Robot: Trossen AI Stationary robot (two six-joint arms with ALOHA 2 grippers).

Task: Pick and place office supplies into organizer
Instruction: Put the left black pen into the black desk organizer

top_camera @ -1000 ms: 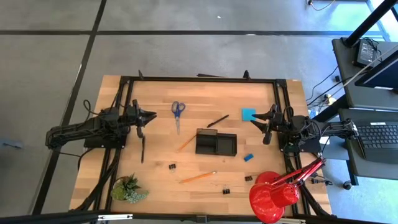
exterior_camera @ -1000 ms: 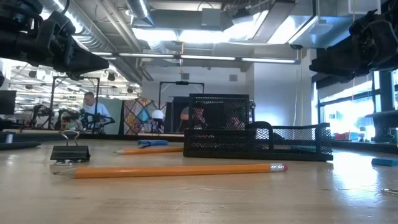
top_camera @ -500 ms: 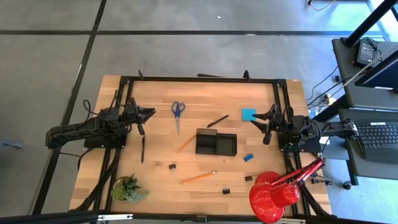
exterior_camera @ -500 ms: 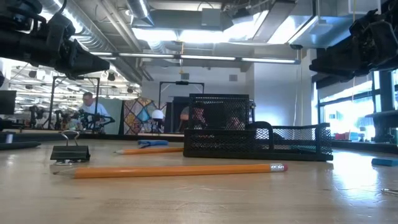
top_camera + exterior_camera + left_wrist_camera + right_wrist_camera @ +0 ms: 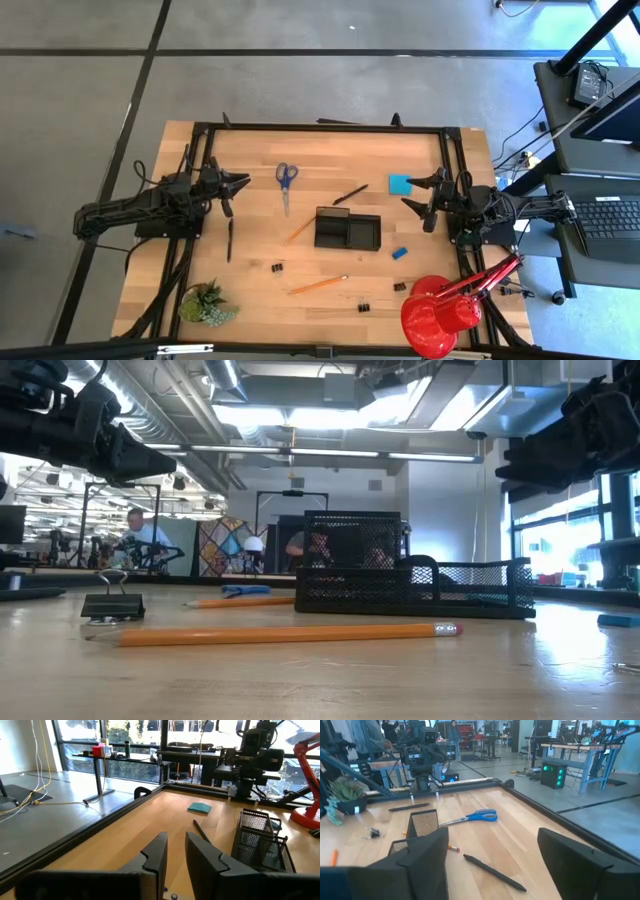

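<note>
Two grippers hover empty, right gripper (image 5: 418,192) spread wide beside the note pad (image 5: 400,184) near the table's (image 5: 250,250) far right corner, left gripper (image 5: 240,184) nearly pressed together; organizer (image 5: 347,231) mid-table; risk: pad's flat edge slipping the fingers.

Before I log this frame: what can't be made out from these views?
- Organizer contents: its mesh walls screen them in the low view; too small in the high view.
- Eraser: too small in the high view to read any print on it.
- Scissors blades: partly behind the organizer in the right wrist view.
- Lamp: cut off by the left wrist view's edge.
</note>
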